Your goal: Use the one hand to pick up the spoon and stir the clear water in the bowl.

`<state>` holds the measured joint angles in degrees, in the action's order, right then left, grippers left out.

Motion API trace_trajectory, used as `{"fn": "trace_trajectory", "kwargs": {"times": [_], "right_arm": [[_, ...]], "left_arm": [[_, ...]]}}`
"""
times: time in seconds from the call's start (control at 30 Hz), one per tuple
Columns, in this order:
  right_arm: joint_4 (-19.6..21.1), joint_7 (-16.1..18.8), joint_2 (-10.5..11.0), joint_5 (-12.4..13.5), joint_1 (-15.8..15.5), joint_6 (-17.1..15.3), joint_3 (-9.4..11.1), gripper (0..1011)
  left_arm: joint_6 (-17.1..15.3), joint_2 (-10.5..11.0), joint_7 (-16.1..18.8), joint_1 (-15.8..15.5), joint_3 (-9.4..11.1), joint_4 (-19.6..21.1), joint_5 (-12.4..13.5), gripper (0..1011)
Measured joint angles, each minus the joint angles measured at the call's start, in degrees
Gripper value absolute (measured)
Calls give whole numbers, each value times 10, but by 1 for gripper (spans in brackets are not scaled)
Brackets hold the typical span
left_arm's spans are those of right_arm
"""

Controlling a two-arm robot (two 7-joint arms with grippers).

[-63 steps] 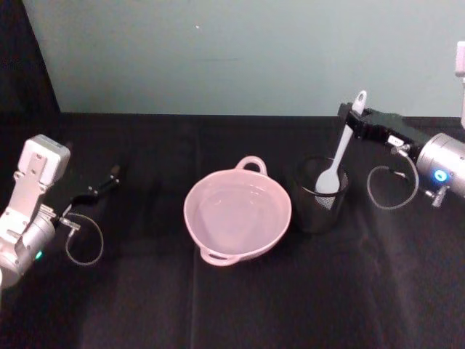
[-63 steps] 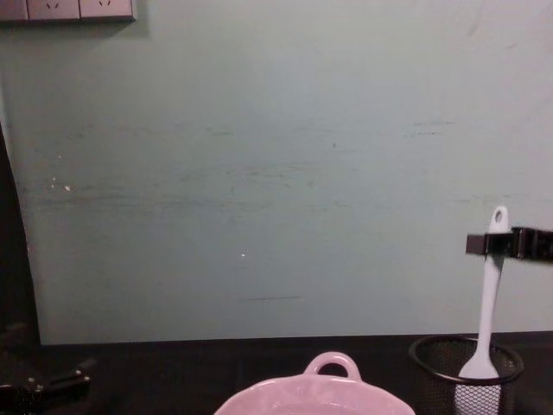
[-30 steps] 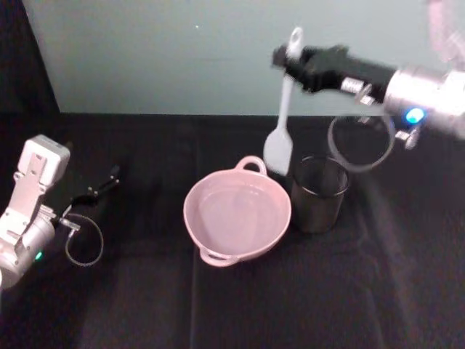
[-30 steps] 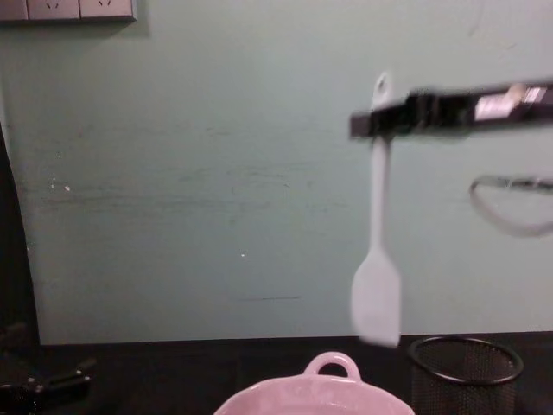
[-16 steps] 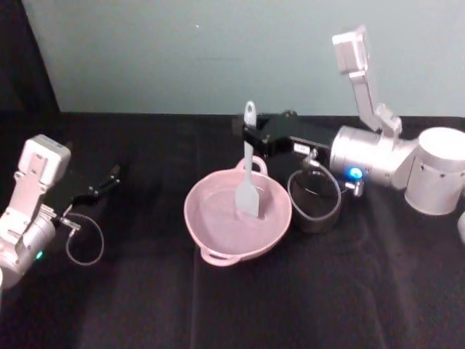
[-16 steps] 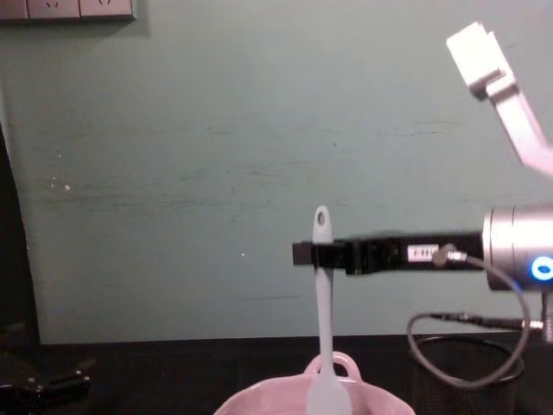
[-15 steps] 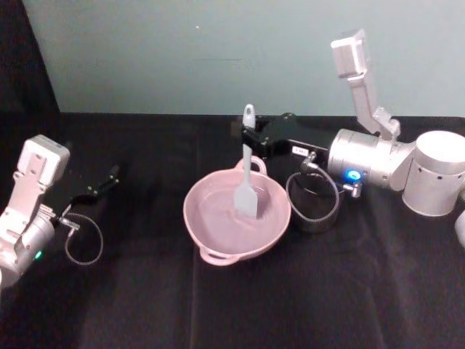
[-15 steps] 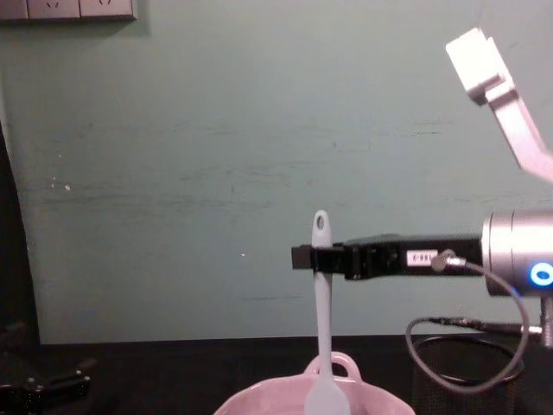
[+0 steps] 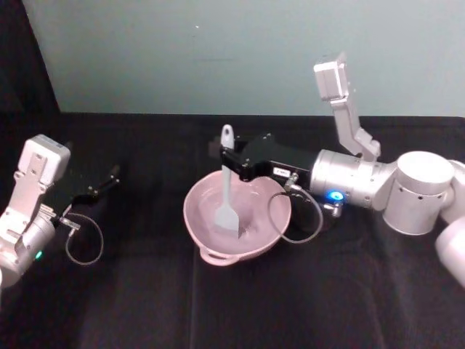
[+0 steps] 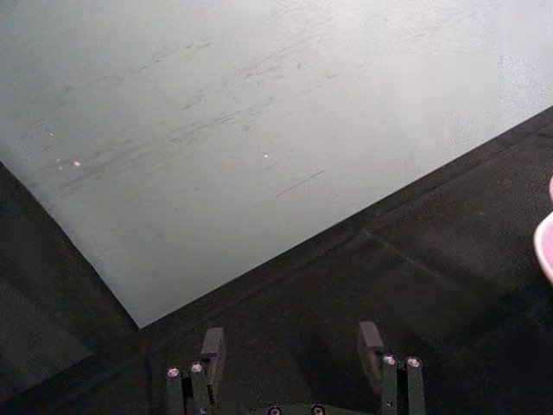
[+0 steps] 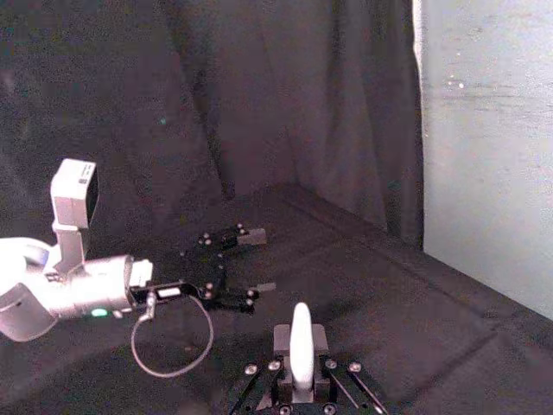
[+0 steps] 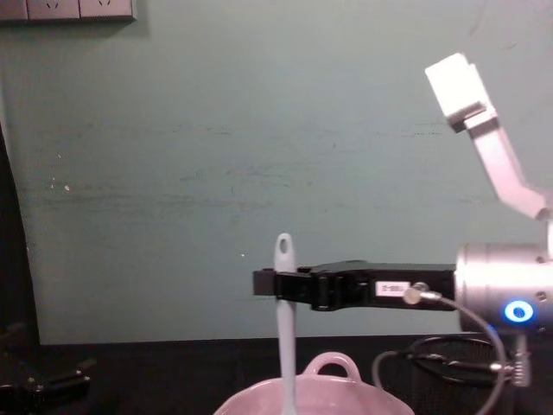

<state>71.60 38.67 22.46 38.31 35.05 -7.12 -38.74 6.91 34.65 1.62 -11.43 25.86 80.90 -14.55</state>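
- The right gripper [image 9: 227, 158] is clamped on the spoon [image 9: 227, 187], its two black fingers pinching the upper handle just under the hole at its end
- The spoon hangs upright from that grip, with its broad blade down inside the pink bowl [image 9: 192, 218], left of the bowl's middle
- The blade reaches into the water [image 9: 256, 212]; whether it touches the bowl's bottom cannot be told
- The bowl stands on the black table [image 9: 290, 313]
- The left gripper [image 10: 291, 346] rests low at the table's left side, fingers spread apart and holding nothing, well apart from the bowl
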Motion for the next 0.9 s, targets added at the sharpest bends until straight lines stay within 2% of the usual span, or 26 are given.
{"fn": "trace_trajectory", "kwargs": {"times": [0.2, 0.43, 0.57, 0.67, 0.73, 0.9], "right_arm": [[-31, -5, -30, -9, 8, 17, 0, 121], [-97, -32, -78, -28, 26, 67, 17, 121], [-121, -49, -92, -40, 33, 89, 27, 121], [-130, -60, -96, -48, 36, 99, 31, 121], [-132, -80, -96, -68, 36, 115, 35, 121], [-112, -99, -82, -92, 28, 120, 37, 121]], "left_arm": [[0, 0, 0, 0, 0, 0, 0, 1011], [0, 0, 0, 0, 0, 0, 0, 1011], [0, 0, 0, 0, 0, 0, 0, 1011], [0, 0, 0, 0, 0, 0, 0, 1011], [0, 0, 0, 0, 0, 0, 0, 1011], [0, 0, 0, 0, 0, 0, 0, 1011]]}}
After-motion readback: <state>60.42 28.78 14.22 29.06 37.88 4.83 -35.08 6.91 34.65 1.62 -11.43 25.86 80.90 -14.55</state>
